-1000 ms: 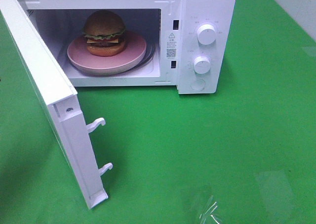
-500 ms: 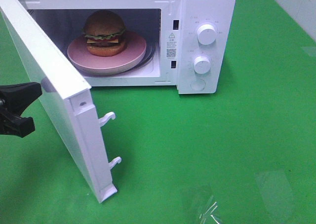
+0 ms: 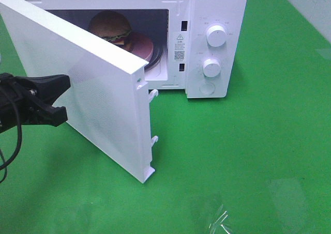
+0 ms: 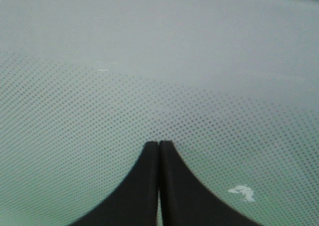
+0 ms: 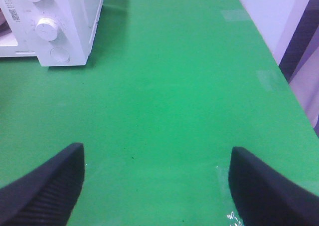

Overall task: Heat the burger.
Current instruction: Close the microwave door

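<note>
I see the white microwave [image 3: 214,17] at 12 o'clock on the green table [image 3: 248,156]. Its door [image 3: 88,79] hangs from the hinge at 10 o'clock and stands about half open, with its free edge pointing to 6 o'clock.

The burger [image 3: 111,25] sits inside the microwave on a pink plate [image 3: 142,45]. The door hides most of both. I only see the top of the brown bun, a bit of green and yellow, and one side of the plate.

My left gripper [image 3: 63,97] comes in from 9 o'clock, low and flat, and points at the outer face of the door. In the left wrist view its two black fingers [image 4: 144,186] are pressed together, tip to tip, with nothing between them. They are right up at the dotted part of the door. I cannot tell if they touch it.

My right gripper [image 5: 157,153] does not show in the high view. In its own wrist view its jaws are spread wide and hold nothing. It hangs over bare green table, well apart from the microwave. Two round knobs [image 3: 216,35] sit on the microwave's front at 1 o'clock.
</note>
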Action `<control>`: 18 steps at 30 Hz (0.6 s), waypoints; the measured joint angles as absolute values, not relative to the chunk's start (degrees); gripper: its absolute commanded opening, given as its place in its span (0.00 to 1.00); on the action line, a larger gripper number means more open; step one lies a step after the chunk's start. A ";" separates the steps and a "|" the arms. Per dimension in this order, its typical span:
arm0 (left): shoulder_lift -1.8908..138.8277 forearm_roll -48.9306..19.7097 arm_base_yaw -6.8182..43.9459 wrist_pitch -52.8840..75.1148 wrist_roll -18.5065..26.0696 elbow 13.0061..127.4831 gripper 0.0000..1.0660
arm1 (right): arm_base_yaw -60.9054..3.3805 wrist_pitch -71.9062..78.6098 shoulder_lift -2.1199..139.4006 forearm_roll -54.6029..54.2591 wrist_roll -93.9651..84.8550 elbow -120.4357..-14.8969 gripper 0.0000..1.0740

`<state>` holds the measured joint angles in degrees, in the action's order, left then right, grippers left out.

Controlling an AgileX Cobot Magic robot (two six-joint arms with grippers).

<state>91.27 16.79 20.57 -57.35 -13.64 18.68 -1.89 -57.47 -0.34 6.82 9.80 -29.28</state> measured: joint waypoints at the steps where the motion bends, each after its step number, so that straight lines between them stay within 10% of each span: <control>1: 91.27 16.79 20.57 -57.35 -13.64 18.68 0.00 | -1.89 -57.47 -0.34 6.82 9.80 -29.28 0.70; 18: 98.95 7.10 30.19 -52.14 -8.59 31.86 0.00 | -1.89 -57.47 -0.34 6.82 9.80 -29.28 0.70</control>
<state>98.95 7.10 30.19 -52.14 -8.59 31.86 -1.89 -57.47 -0.34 6.82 9.80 -29.28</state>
